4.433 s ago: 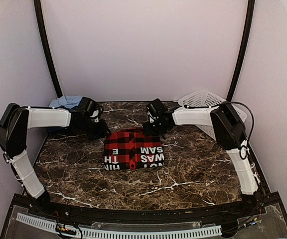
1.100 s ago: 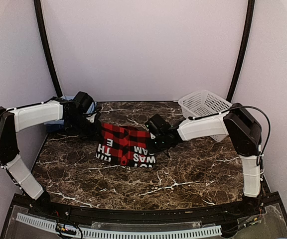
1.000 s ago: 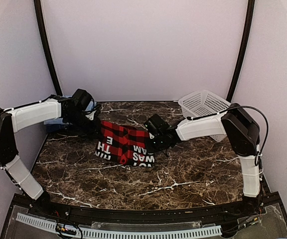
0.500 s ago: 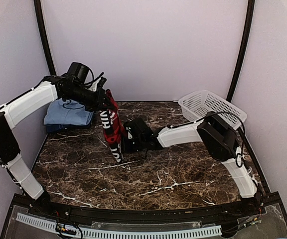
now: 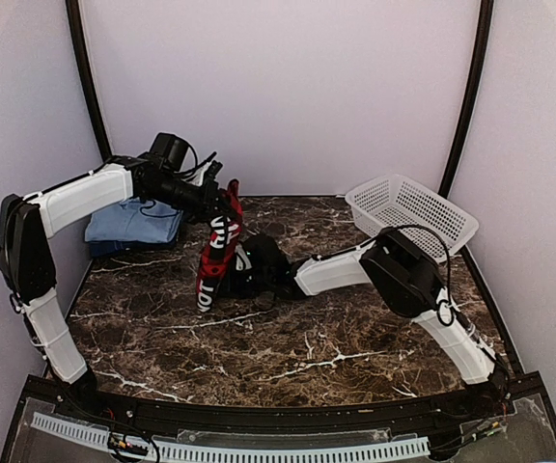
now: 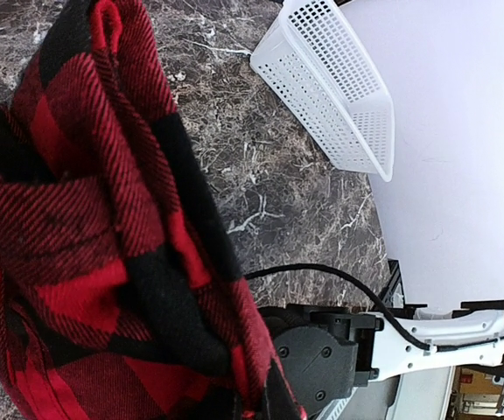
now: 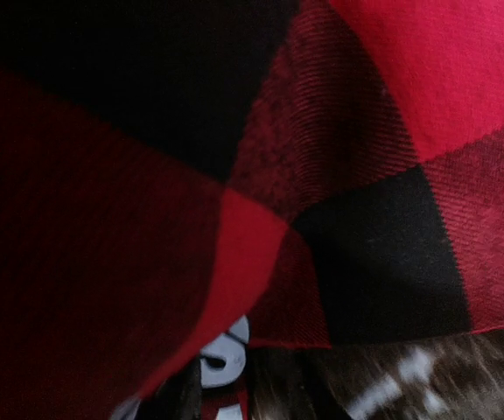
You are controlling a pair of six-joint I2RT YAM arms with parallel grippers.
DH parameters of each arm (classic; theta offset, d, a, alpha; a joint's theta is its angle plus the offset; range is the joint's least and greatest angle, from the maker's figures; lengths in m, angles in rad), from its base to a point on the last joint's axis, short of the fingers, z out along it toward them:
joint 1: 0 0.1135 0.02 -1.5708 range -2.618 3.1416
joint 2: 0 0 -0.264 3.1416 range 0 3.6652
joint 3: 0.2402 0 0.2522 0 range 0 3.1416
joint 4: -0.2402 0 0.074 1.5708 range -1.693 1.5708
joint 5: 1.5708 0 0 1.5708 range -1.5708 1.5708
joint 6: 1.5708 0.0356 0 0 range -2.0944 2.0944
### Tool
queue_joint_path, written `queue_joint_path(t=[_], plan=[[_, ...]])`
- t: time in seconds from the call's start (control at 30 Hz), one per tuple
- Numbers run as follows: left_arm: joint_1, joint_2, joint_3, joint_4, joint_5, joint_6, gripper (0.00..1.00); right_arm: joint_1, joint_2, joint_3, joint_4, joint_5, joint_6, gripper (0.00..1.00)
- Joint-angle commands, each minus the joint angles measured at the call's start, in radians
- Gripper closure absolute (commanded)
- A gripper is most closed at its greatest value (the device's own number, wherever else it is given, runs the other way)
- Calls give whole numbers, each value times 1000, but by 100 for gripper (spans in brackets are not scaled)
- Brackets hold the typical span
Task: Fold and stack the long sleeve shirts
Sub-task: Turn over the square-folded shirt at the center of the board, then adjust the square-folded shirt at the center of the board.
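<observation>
Status at that moment:

- Your left arm was raised over the far-left part of the worktop. The left fingers were closed on the top of the red-and-black flannel shirt.
- The flannel hung from that grip as a narrow bunched strip, white print showing on it. Its lower end was down at the worktop, left of centre. I couldn't tell whether that end touched the marble or just cleared it.
- The left wrist view was half filled by flannel in loose vertical folds. The left fingers themselves were hidden behind the cloth there.
- Your right arm was stretched low across the worktop toward the left. The right fingers sat right against the lower part of the hanging flannel.
- The right fingers were partly open, but I couldn't tell whether they had any cloth. The top view showed only a dark mass against the shirt. The right wrist view was nearly all flannel at close range, with a bit of white print and a strip of marble at the bottom edge.
- The light blue shirt lay folded at the far-left corner on top of the darker blue shirt. Both lay under your left arm and apart from the flannel.
- The white mesh basket sat upright at the far-right corner, well apart from all three shirts.
</observation>
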Motion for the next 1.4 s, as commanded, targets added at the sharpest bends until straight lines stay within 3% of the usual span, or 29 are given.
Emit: queue_joint_path(t=[0.0, 0.3, 0.43, 0.6, 0.7, 0.77, 0.8, 0.9, 0.93, 1.07, 1.23, 1.37], plan=[[-9, -22, -29, 42, 42, 3, 100, -48, -111, -153, 106, -12, 18, 66], [-11, -27, -73, 53, 53, 10, 100, -116, -275, -359, 101, 53, -14, 62], [-26, -18, -76, 76, 59, -3, 100, -138, -387, -416, 11, 115, -65, 60], [-122, 38, -66, 113, 0, -42, 100, -186, -604, -529, -147, 244, -131, 53], [-242, 103, -45, 179, -74, -122, 100, -238, -761, -639, -229, 318, -165, 46], [-336, 186, 8, 204, -135, -170, 93, -276, -872, -717, -266, 337, -178, 43], [-365, 250, 35, 203, -172, -181, 81, -293, -916, -752, -278, 358, -182, 40], [-468, 353, 182, 166, -229, -203, 66, -317, -1001, -829, -316, 376, -202, 31], [-474, 355, 195, 164, -253, -208, 55, -317, -1012, -843, -325, 372, -207, 28], [-470, 298, 198, 123, -358, -201, 41, -316, -1010, -882, -331, 314, -216, 21], [-399, 130, 52, 87, -475, -188, 38, -295, -969, -896, -329, 297, -222, 19], [-257, 13, -162, 100, -472, -156, 39, -262, -912, -870, -338, 281, -226, 20]])
